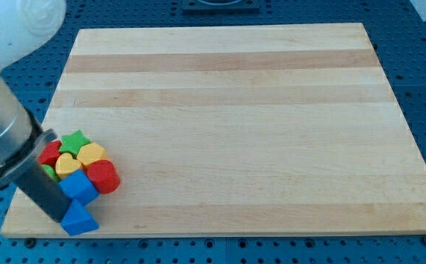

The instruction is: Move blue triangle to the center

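My tip (59,218) touches the blue triangle (79,219), no containers

No legible text, labels, brands, numbers or signs anywhere: none on the wooden board (220,125), none on the blocks at its bottom-left corner.

My tip (57,218) touches the blue triangle (80,218) at the wooden board's (234,132) bottom-left corner, below the blue cube (78,187).
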`<action>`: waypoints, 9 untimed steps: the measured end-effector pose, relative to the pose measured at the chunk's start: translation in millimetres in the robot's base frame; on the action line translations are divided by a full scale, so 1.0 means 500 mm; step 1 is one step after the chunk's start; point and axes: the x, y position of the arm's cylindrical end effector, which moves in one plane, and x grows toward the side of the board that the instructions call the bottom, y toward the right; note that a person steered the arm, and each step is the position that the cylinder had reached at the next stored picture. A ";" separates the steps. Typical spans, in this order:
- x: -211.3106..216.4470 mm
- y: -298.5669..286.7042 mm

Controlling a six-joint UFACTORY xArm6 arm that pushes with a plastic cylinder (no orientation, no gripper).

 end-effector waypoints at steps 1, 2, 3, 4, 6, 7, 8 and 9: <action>-0.023 -0.031; 0.041 -0.034; 0.042 -0.017; 0.040 0.071; -0.290 0.473; -0.301 0.500; -0.178 0.495; -0.144 0.416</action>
